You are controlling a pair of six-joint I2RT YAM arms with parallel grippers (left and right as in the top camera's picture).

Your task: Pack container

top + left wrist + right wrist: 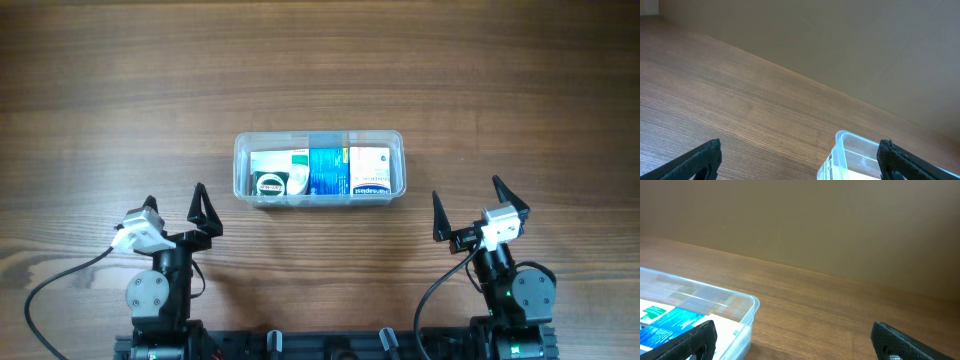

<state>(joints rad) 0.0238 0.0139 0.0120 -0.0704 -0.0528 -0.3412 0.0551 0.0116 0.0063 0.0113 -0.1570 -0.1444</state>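
Observation:
The clear plastic container (pixel 319 138) sits in the middle of the wooden table. Inside it lie a green and white box with a dark round item on it (pixel 270 181), a blue box (pixel 327 172) and a white box with blue print (pixel 369 172). My left gripper (pixel 174 205) is open and empty, near the table's front edge, left of and nearer than the container. My right gripper (pixel 467 202) is open and empty, right of and nearer than the container. The container's corner shows in the left wrist view (pixel 850 142) and in the right wrist view (pixel 747 305).
The wooden table (pixel 120 90) stretches around the container. A plain beige wall (pixel 840 225) stands behind the table's far edge. Black cables (pixel 60 275) run from the arm bases at the front edge.

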